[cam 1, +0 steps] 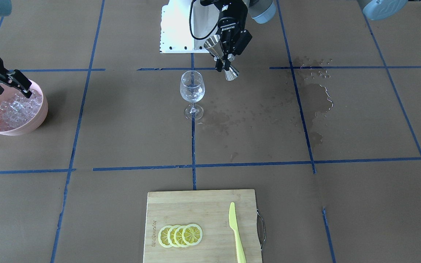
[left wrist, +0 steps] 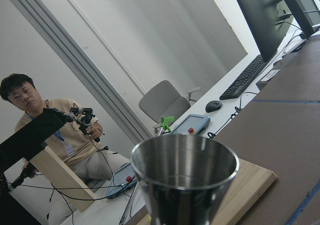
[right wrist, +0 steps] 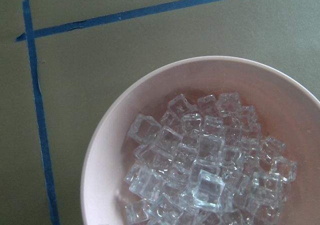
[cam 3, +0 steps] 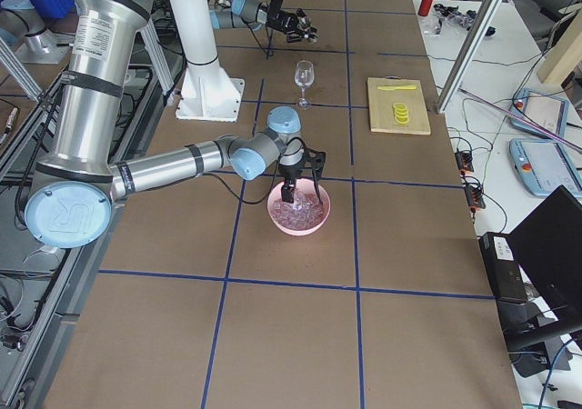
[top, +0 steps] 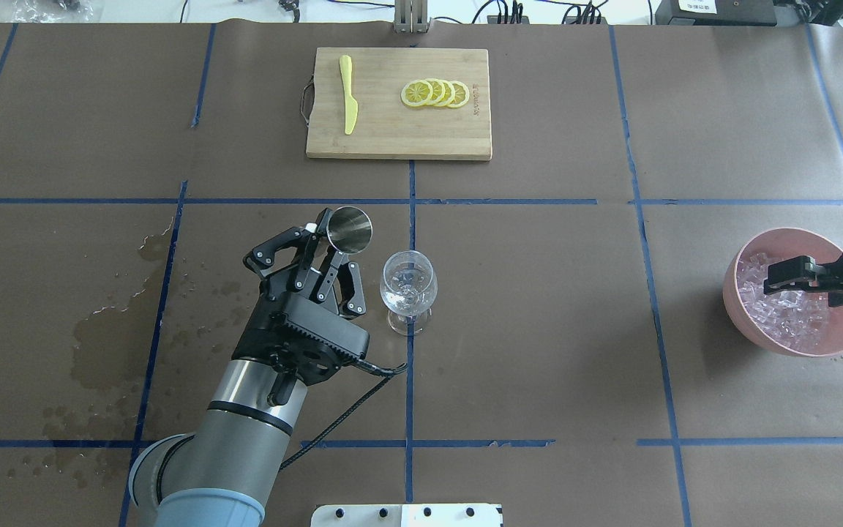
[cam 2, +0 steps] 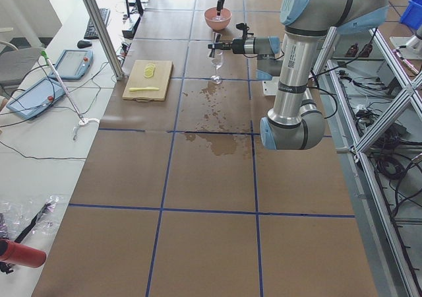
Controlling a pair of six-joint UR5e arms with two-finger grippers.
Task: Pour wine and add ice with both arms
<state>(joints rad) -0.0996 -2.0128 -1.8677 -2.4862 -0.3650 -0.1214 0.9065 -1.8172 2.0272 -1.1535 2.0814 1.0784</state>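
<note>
My left gripper (cam 1: 224,60) is shut on a steel jigger (cam 1: 220,56), tilted, held above the table just beside the clear stemmed glass (cam 1: 192,87). In the overhead view the jigger's mouth (top: 349,229) is left of and beyond the glass (top: 408,285). The left wrist view shows the jigger cup (left wrist: 185,175); I cannot tell whether wine is in it or in the glass. My right gripper (top: 780,277) is open and empty, just above the ice (top: 787,315) in the pink bowl (top: 732,293). The right wrist view shows the ice cubes (right wrist: 205,170) heaped in the bowl (right wrist: 100,150).
A bamboo cutting board (top: 392,124) at the far side carries lemon slices (top: 436,93) and a yellow knife (top: 348,102). Wet spill patches (top: 114,344) lie on the brown cover on my left side. The white base block (top: 407,514) is at the near edge.
</note>
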